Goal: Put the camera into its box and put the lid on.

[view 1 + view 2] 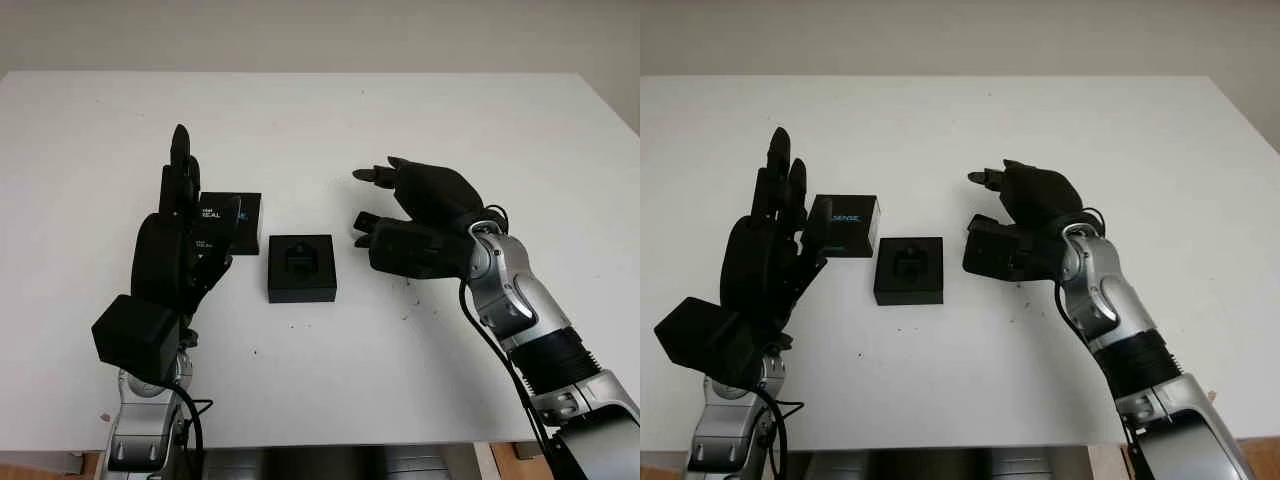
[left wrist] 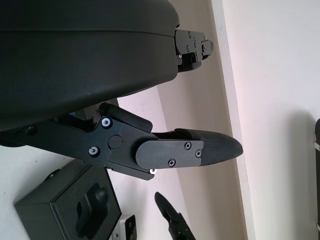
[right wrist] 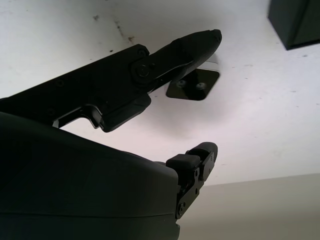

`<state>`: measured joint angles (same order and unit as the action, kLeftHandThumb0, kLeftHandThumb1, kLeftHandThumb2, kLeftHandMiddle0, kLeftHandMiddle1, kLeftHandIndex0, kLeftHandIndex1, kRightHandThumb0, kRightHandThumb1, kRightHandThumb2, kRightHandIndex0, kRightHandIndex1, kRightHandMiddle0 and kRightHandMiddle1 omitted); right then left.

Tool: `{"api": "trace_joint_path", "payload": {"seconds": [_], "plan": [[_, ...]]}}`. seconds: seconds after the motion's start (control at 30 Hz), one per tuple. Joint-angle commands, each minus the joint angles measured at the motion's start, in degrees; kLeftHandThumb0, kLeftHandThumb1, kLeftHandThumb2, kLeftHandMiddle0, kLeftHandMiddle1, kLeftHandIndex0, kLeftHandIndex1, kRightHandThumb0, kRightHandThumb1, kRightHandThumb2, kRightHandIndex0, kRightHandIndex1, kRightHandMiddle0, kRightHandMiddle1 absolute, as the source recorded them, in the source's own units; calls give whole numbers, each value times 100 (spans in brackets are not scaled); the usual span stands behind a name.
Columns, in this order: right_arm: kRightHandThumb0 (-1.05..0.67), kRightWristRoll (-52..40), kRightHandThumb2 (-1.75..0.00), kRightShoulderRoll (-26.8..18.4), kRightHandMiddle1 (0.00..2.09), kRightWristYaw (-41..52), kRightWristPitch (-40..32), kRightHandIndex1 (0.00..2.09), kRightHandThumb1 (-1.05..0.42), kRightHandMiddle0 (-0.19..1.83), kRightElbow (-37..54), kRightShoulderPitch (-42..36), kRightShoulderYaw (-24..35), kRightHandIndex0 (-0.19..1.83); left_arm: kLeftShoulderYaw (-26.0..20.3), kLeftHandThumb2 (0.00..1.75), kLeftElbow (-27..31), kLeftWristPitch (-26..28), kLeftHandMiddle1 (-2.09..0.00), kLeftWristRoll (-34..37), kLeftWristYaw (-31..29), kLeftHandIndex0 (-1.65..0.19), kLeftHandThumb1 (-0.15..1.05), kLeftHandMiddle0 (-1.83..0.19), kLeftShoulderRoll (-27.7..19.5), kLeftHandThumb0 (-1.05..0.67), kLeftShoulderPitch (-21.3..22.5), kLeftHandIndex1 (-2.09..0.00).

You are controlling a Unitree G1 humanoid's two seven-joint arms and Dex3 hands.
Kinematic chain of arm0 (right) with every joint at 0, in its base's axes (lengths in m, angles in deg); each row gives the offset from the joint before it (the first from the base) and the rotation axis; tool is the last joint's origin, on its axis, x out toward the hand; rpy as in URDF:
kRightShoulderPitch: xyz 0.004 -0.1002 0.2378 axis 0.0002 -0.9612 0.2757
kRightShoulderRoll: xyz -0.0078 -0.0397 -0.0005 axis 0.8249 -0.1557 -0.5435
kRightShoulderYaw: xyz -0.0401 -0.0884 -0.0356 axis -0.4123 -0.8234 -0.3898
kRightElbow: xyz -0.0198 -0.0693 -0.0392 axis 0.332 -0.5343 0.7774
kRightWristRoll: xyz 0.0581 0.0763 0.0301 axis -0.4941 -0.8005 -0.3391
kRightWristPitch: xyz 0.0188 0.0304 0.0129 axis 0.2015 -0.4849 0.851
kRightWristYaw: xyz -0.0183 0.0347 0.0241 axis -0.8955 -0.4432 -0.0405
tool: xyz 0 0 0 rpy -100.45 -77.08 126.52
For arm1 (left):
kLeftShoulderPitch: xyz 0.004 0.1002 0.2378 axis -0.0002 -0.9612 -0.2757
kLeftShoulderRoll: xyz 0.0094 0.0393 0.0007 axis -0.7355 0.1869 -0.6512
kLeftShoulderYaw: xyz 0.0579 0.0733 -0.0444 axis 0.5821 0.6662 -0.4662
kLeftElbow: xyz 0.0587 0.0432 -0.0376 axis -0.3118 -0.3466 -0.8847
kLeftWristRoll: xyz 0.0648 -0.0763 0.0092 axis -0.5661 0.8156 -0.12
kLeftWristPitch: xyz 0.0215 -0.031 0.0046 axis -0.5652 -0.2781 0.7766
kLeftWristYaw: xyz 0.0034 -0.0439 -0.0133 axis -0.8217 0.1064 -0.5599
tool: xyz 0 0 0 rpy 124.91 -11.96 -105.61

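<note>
Camera box, an open square black carton (image 1: 301, 268), sits mid-way on the white table (image 1: 330, 110) with the small black camera (image 1: 300, 258) lying outside it, by the right hand. Its flat black printed lid (image 1: 236, 217) lies just beside it. Left hand (image 1: 182, 215) hovers open by the lid; right hand (image 1: 415, 215), also open and empty, hovers beside the box.
</note>
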<state>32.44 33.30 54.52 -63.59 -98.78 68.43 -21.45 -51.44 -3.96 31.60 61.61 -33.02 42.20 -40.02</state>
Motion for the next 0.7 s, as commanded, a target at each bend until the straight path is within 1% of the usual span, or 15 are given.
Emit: {"api": "trace_joint_path", "payload": {"seconds": [0.0,0.33,0.67], "plan": [[-72,72,-5,-72,19,-71,61,8,-86,40,43,-34,-46,20,-23,42,-12,-33,-6,0,-6,6,105,4,-31,-67,61,-6],[-73,359,-6,-31,17,-312,105,7,-88,40,-310,19,-191,20,-36,41,-78,-63,-6,11,-22,5,105,3,-56,-69,156,-7],[-73,250,-6,134,17,-581,236,6,-90,42,-923,189,-244,19,-59,40,-120,-75,-6,29,-23,4,105,2,-65,-71,201,-7]]}}
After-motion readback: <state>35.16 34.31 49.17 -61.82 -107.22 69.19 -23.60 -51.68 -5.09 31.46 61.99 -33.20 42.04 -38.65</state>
